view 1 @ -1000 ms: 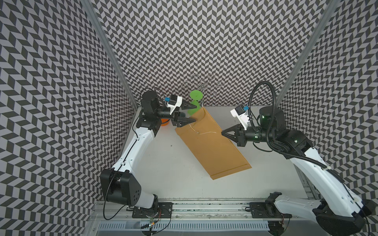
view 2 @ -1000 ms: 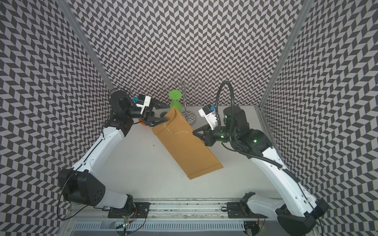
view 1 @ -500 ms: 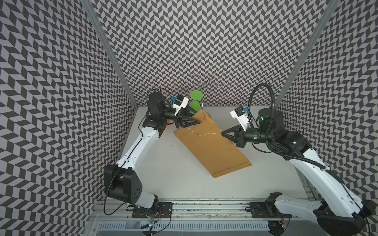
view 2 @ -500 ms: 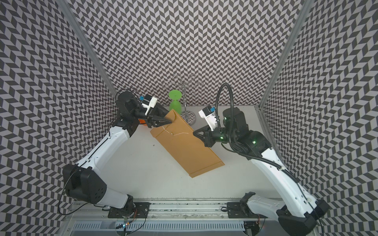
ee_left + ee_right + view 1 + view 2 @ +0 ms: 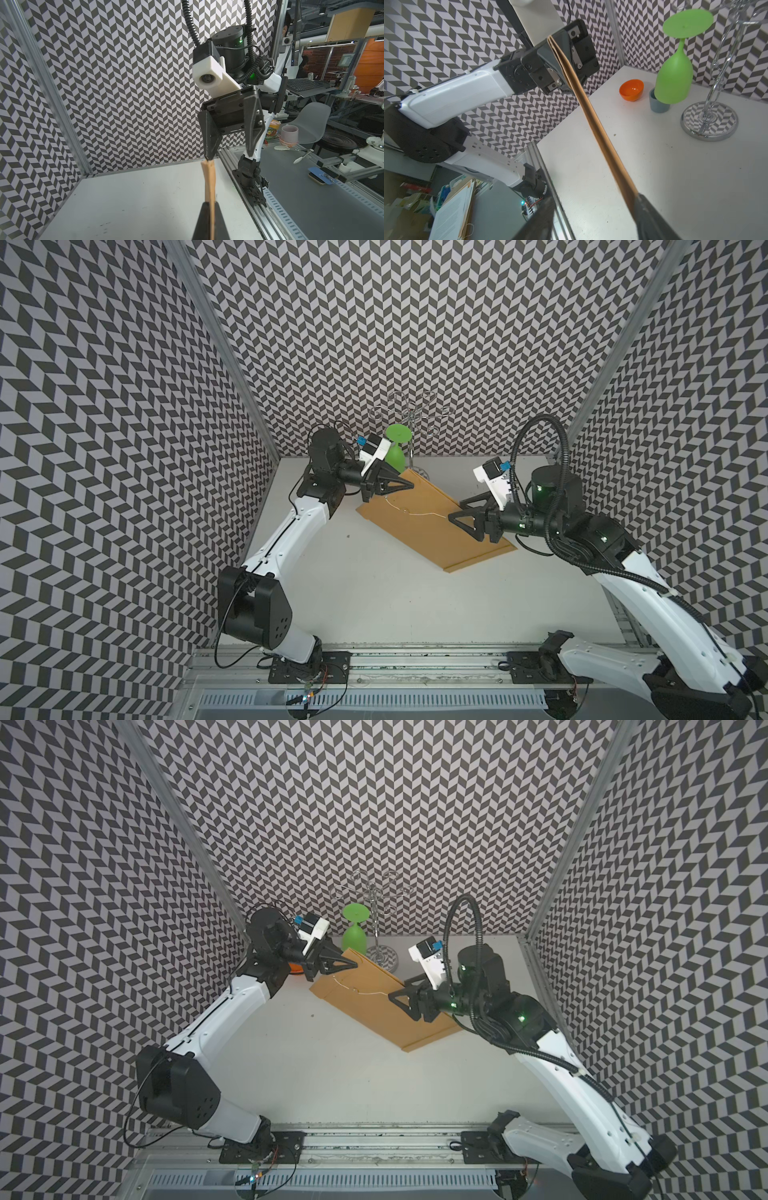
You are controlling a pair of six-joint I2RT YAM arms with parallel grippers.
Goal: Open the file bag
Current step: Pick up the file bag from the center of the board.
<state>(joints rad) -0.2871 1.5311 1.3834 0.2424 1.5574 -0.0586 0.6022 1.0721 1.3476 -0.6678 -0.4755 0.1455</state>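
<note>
The left end effector (image 5: 409, 485) was clamped on the far corner of the file bag (image 5: 432, 531), which slanted between both arms above the desk (image 5: 374, 593), string side up. The right end effector (image 5: 455, 511) stood apart at the bag's opposite edge. A second before, the right was clamped and the left apart. This looked like a handover. Next, the freed right must catch the white string (image 5: 409, 512) and unwind it.

White arms (image 5: 291, 526), black joints (image 5: 253, 610), corrugated black cable (image 5: 187, 16)

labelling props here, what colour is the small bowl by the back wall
Orange; the small bowl shows best in the right wrist view.
</note>
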